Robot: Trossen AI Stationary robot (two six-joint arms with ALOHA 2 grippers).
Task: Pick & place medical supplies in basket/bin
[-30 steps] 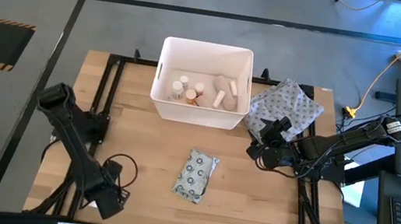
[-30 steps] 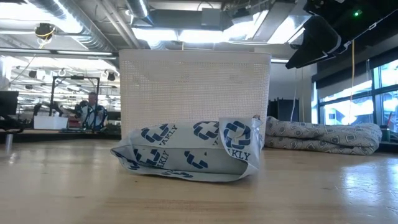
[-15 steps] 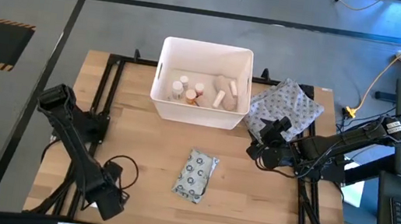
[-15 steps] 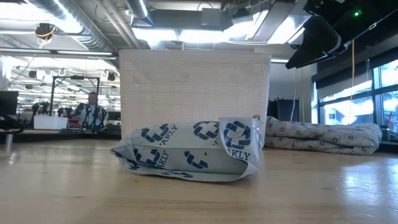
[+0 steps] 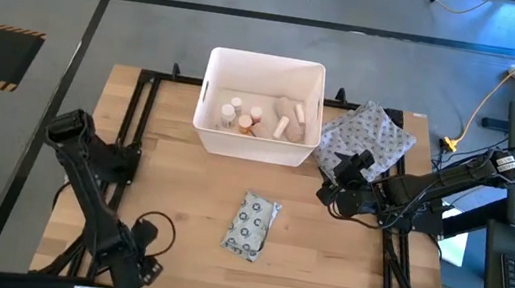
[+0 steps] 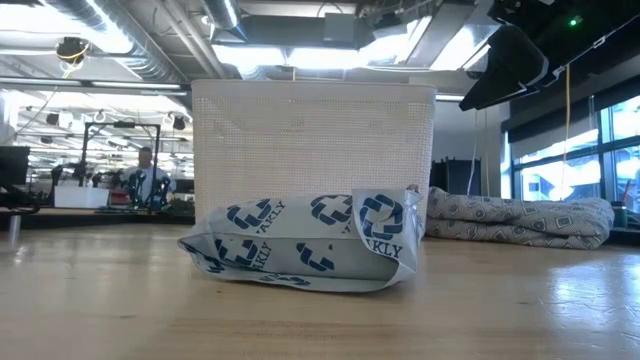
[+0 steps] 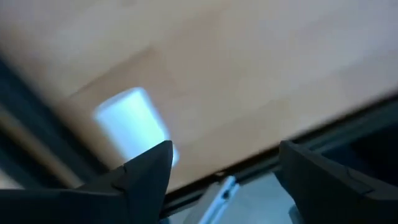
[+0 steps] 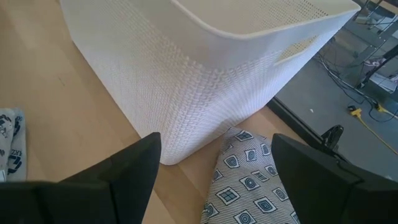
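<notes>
The white tub [image 5: 255,147] stands at the table's far middle. Inside it lie small white and orange pill bottles [image 5: 241,116] and cream gauze rolls [image 5: 288,118]. The flat grey dotted packet [image 5: 252,226] lies on the wood near the tub, and shows in front of it in the low view [image 6: 310,245]. My left gripper [image 5: 134,270] is open at the near left edge, over bare wood [image 7: 224,155]. My right gripper [image 5: 333,167] is open beside the tub's right near corner [image 8: 214,146], touching nothing.
The larger grey patterned cloth pouch [image 5: 367,136] lies right of the tub, under the right arm, and also shows in the low view [image 6: 520,220]. A blurred white patch [image 7: 130,121] sits near the table's edge in the left wrist view. Bare wood surrounds the packet. A person [image 6: 145,178] stands far behind.
My left arm has swung toward the table's near edge, carrying its gripper closer to the near left corner; its wrist view is blurred by motion. The right arm, packet, tub and pouch have stayed where they were.
</notes>
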